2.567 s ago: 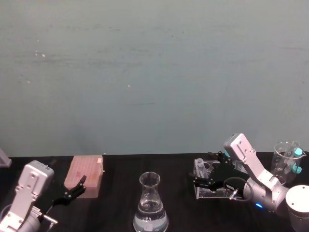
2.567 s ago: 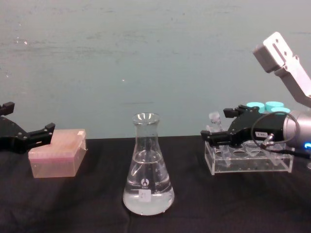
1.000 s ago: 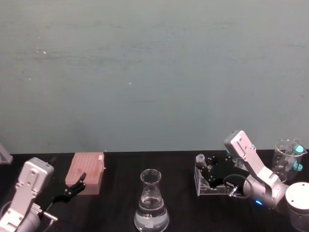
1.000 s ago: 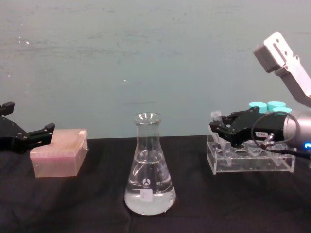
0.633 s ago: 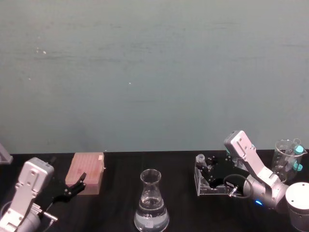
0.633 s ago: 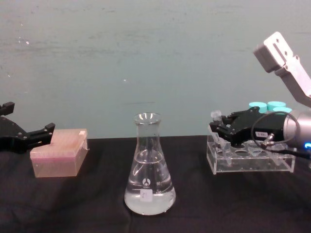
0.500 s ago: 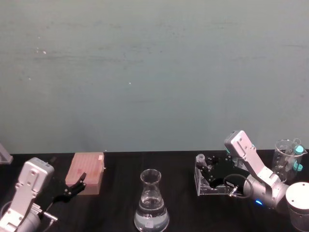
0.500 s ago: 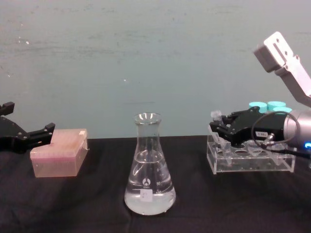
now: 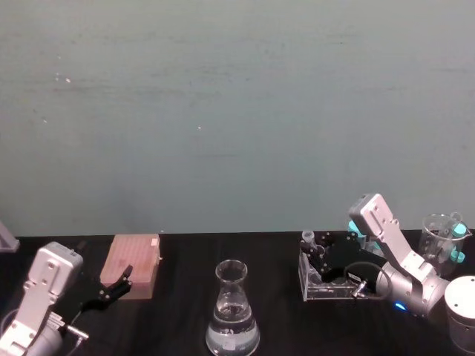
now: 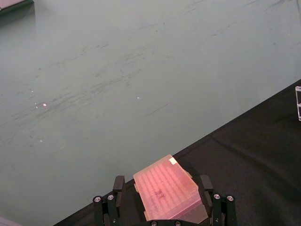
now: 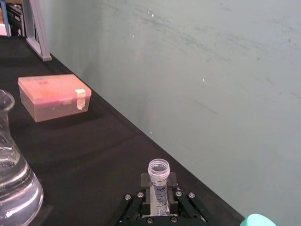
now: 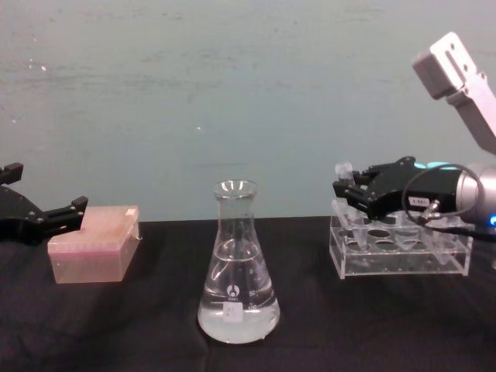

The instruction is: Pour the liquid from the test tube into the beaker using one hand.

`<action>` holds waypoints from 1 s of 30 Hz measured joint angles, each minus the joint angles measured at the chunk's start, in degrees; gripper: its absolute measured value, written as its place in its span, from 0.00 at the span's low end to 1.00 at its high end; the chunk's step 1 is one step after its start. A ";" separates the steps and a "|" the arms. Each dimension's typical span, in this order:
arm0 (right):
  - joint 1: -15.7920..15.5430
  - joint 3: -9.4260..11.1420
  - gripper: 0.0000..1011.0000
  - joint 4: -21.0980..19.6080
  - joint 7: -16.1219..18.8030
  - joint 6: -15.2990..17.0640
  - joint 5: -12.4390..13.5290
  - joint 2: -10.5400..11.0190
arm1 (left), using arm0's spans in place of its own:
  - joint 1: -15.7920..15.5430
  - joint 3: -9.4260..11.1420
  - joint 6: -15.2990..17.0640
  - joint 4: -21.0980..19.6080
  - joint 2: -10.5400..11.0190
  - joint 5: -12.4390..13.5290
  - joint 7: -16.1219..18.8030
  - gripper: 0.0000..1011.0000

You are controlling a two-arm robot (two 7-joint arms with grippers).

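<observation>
My right gripper [image 9: 315, 248] is shut on the test tube [image 9: 308, 238], a slim clear uncapped tube held upright with its lower part still in the left end of the acrylic rack [image 12: 399, 252]. In the right wrist view the test tube [image 11: 158, 181] stands between the black fingers [image 11: 146, 200], and liquid shows inside it. The beaker [image 12: 237, 271], a clear conical flask holding clear liquid, stands at the table's middle, well left of the right gripper [image 12: 350, 188]. It also shows in the head view [image 9: 232, 315]. My left gripper [image 9: 117, 286] is open and parked beside a pink box.
A pink tip box [image 12: 91, 252] sits at the left, just beyond the left gripper [image 10: 161, 188]. A glass beaker with teal-capped tubes [image 9: 445, 241] stands at the far right behind the rack [image 9: 326, 288]. Black cloth covers the table; a teal wall is close behind.
My right gripper has risen a little with the test tube, drawing it partway out of the rack. The left arm and the flask have not moved.
</observation>
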 joint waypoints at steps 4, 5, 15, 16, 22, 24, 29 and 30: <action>-0.42 0.26 0.20 -1.56 0.15 0.28 0.55 0.32 | 0.00 0.00 0.00 0.00 0.00 0.00 0.00 0.99; -0.54 0.38 0.20 -2.11 0.19 0.34 0.78 0.44 | 0.00 0.00 0.00 0.00 0.00 0.00 0.00 0.99; -1.12 1.29 0.20 -5.24 0.30 0.43 2.37 1.34 | 0.00 0.00 0.00 0.00 0.00 0.00 0.00 0.99; -1.17 1.41 0.20 -5.61 0.30 0.42 2.60 1.45 | 0.00 0.00 0.00 0.00 0.00 0.00 0.00 0.99; -1.15 1.43 0.20 -6.71 0.09 0.04 2.73 1.78 | 0.00 0.00 0.00 0.00 0.00 0.00 0.00 0.99; -1.07 1.25 0.20 -6.97 -0.14 -0.26 2.40 1.91 | 0.00 0.00 0.00 0.00 0.00 0.00 0.00 0.99; -0.59 0.62 0.20 -7.69 -0.97 -1.49 0.92 2.27 | 0.00 0.00 0.00 0.00 0.00 0.00 0.00 0.99; -0.54 0.53 0.20 -7.78 -1.06 -1.64 0.72 2.30 | 0.00 0.00 0.00 0.00 0.00 0.00 0.00 0.99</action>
